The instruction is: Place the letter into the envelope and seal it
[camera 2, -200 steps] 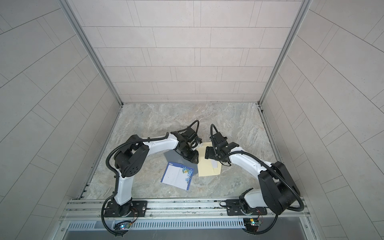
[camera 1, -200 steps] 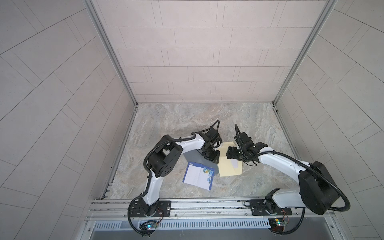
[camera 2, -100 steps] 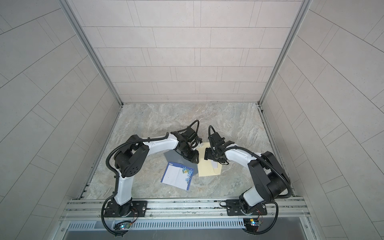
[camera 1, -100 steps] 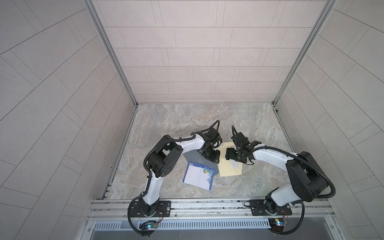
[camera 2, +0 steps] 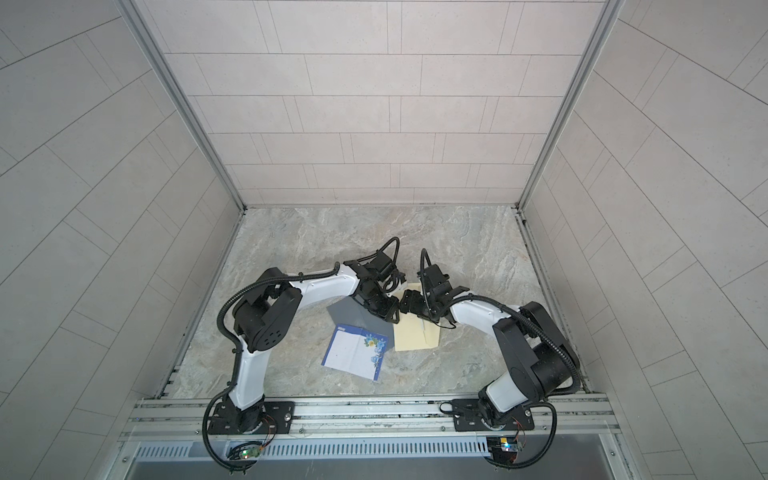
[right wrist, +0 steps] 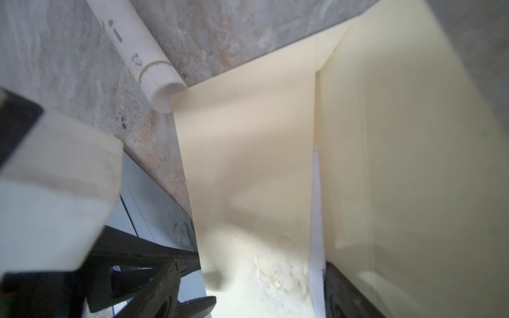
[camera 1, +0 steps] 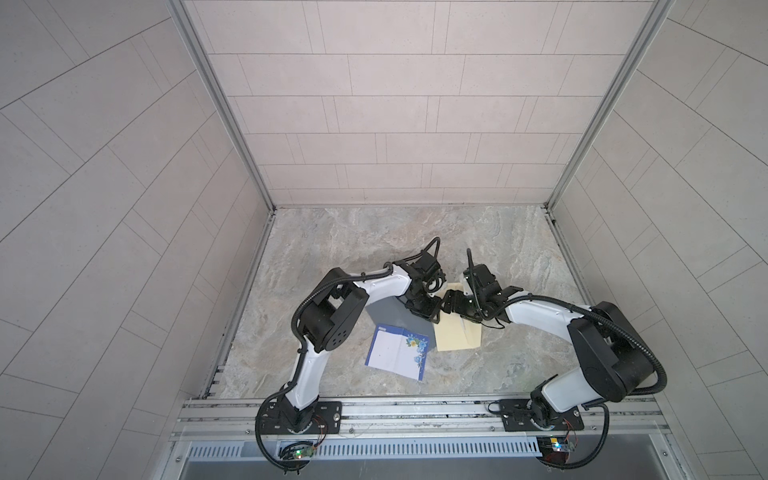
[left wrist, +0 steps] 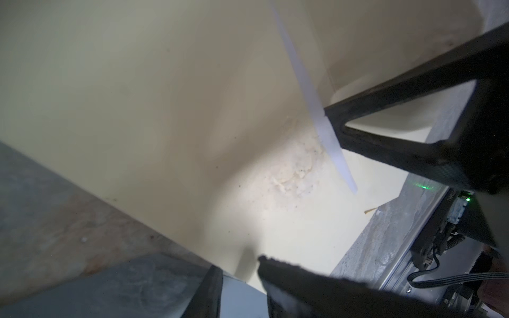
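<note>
Two sets of jaws crowd the envelope (camera 1: 455, 334) at its far end; the letter (camera 1: 397, 351) sits in its opening, by the right jaws. The right jaws stand released wide, while the left jaws' state cannot be told.

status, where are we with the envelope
Jaws wide on right gripper at the envelope; left gripper beside it, grip unclear. The letter sits in the envelope's opening. A white roll at the envelope's corner.

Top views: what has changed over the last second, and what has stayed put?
The right hand moved leftward over the upper part of the envelope and now sits close to the left hand. Its jaws stand open, and nothing was taken hold of or let go. The left hand, the envelope and the flowered sheet stayed where they were.
</note>
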Robot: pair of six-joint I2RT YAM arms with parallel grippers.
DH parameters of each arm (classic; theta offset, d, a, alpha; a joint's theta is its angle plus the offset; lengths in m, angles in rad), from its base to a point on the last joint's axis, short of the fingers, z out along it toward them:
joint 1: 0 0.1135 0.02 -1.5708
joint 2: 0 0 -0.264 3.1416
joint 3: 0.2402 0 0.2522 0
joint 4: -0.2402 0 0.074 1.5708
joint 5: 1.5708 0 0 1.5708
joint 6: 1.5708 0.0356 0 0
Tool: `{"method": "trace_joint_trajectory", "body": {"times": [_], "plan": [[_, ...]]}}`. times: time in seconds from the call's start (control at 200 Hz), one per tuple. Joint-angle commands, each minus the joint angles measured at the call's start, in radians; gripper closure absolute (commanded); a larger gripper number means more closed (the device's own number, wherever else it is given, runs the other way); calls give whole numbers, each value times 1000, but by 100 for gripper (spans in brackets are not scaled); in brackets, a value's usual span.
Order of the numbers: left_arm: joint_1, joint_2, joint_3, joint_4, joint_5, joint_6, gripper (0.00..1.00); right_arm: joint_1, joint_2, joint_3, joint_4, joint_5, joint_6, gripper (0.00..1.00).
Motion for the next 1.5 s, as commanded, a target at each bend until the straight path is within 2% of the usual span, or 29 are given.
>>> {"method": "trace_joint_trajectory", "body": {"times": [0.0,0.135,0.35,0.45,0.661,1.071,1.166,1.246,1.331,1.421,1.491], "plan": [[-5,22,25,38,20,15,65,12,33,-28,79,-58,54,17],[-2,17,21,59,26,6,66,19,35,-29,72,-47,79,17],[7,11,11,53,6,8,66,22,-108,-20,-125,167,25,17],[11,13,12,52,7,9,66,22,-142,-11,-178,189,5,17],[11,20,26,48,19,8,68,21,-120,-39,-177,135,24,18],[11,14,0,73,39,-12,68,22,-51,-89,52,-53,133,20],[11,14,-3,85,41,-18,68,23,-49,-88,66,-60,148,20],[13,4,-5,90,30,-23,68,24,-80,-71,-6,1,133,20],[25,-29,-14,106,3,-28,67,26,-152,-30,-141,139,88,19],[61,-92,-41,152,-31,-69,62,25,-228,9,-234,262,45,17],[99,-150,-64,200,-51,-112,57,23,-273,29,-258,310,22,17]]}}
